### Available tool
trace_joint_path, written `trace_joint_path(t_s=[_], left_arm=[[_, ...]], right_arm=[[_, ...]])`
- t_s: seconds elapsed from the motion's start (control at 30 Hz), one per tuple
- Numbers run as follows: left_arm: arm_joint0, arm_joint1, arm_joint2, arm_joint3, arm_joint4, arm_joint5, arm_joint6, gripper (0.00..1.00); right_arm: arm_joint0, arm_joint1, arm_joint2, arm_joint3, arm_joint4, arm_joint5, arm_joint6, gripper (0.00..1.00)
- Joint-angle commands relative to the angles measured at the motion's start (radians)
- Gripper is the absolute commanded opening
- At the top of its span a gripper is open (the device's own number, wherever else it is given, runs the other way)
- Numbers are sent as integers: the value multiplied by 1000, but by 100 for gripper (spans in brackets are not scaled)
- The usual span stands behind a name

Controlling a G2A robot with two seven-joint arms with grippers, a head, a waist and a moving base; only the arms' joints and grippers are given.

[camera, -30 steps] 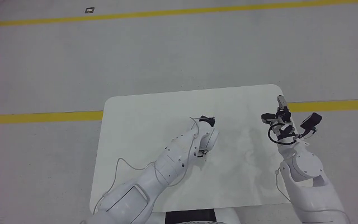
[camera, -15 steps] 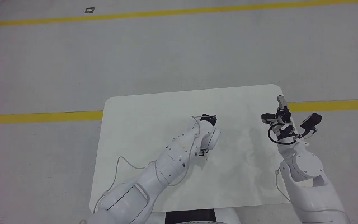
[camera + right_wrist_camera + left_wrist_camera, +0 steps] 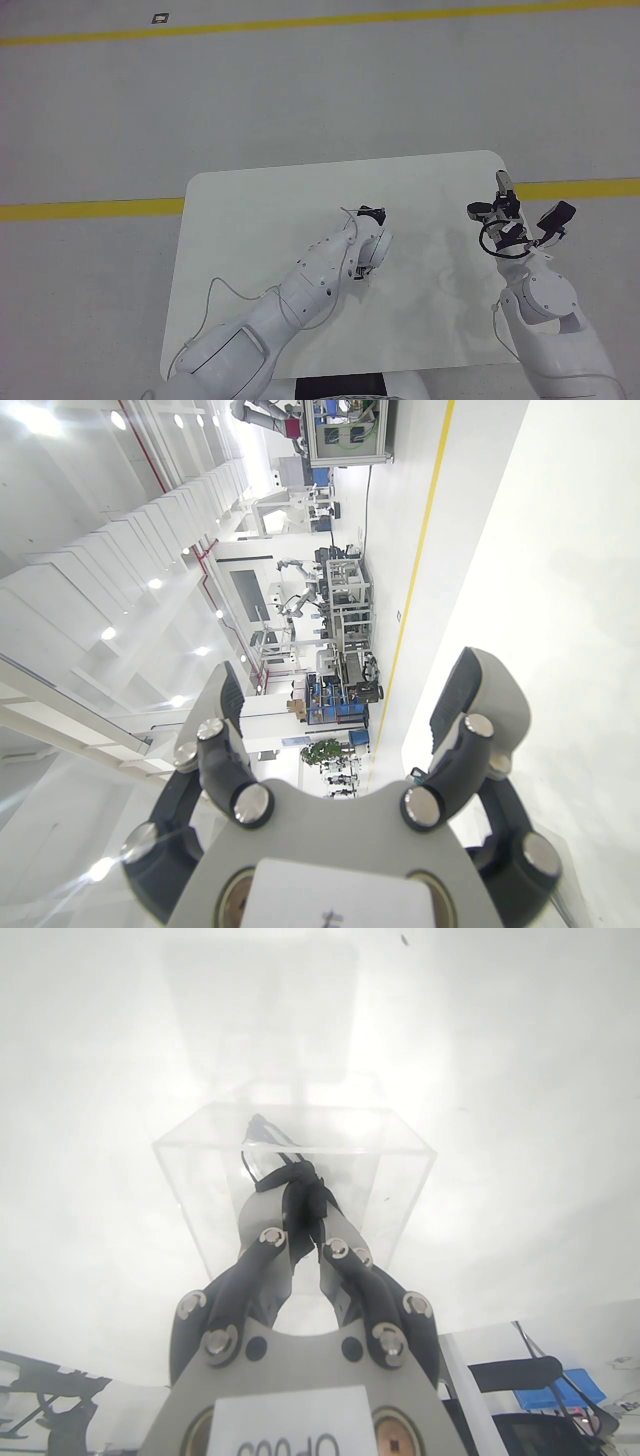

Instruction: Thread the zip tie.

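Left gripper (image 3: 300,1202) stays clenched on the black zip tie (image 3: 296,1175) at its fingertips, by the clear box (image 3: 406,1150). Nothing has shifted. The right gripper (image 3: 347,674) hangs released, well apart from it, so threading looks paused

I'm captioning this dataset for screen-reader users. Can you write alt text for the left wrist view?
The left end effector is shut on a black zip tie, holding it at a clear box that stands on a white table. Whether the tips are inside the box is unclear.
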State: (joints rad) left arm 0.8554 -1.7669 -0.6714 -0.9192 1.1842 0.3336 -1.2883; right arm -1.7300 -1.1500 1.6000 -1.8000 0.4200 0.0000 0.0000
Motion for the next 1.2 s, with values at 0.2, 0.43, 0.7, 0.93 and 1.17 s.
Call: trace_joint_path(t_s=[0.2, 0.43, 0.7, 0.93, 1.17], left_arm=[[-9, 3, -3, -27, 1, 6, -14, 0], [6, 20, -25, -125, 45, 6, -81, 0], [33, 40, -36, -207, 57, -7, -102, 0], [39, 60, -30, -238, 45, -16, -102, 0], [41, 76, -20, -227, 28, -13, -102, 0]], right_arm=[[0, 0, 0, 0, 0, 0, 0, 100], [0, 0, 0, 0, 0, 0, 0, 100], [0, 0, 0, 0, 0, 0, 0, 100], [0, 0, 0, 0, 0, 0, 0, 100], [0, 0, 0, 0, 0, 0, 0, 100]])
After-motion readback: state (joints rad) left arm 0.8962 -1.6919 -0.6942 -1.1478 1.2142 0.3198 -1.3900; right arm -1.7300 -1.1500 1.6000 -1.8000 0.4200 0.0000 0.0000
